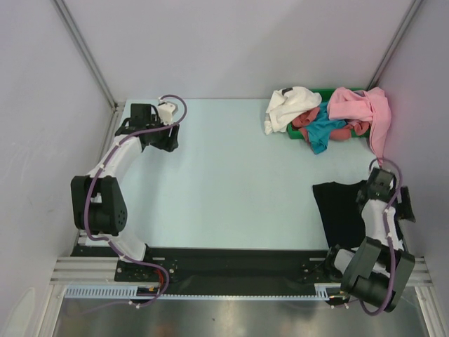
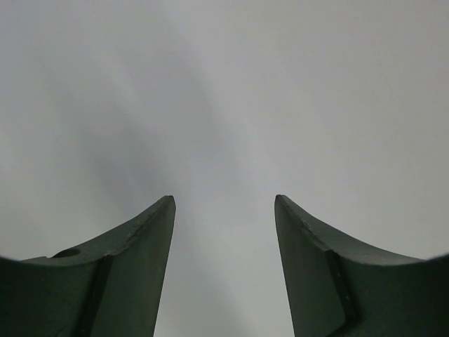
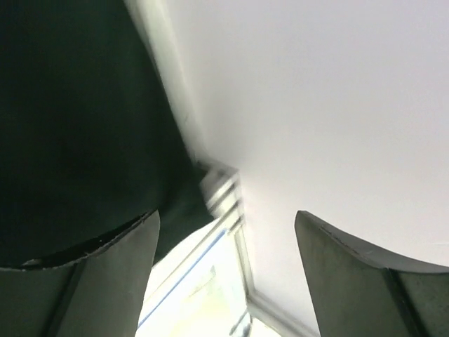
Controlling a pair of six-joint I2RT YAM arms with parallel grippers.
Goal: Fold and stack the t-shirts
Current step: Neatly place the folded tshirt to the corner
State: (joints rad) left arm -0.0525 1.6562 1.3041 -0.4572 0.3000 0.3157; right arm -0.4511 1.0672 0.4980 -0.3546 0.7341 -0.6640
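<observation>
A black t-shirt [image 1: 342, 210] lies flat on the table at the near right; its print does not show. In the right wrist view it [image 3: 70, 105] fills the left side. My right gripper [image 1: 382, 184] hovers over the shirt's right edge, open and empty [image 3: 226, 214]. White [image 1: 291, 104], pink [image 1: 358, 105], teal [image 1: 323, 133] and red [image 1: 307, 119] t-shirts lie crumpled in a heap at the back right. My left gripper [image 1: 144, 116] is at the far left back corner, open and empty [image 2: 224, 200], facing a plain grey surface.
A green bin [image 1: 296, 130] holds the heap of shirts; the pink one hangs over its right side. Grey walls close the table at left, back and right. The metal rail [image 1: 231, 270] runs along the near edge, also seen in the right wrist view [image 3: 224, 189].
</observation>
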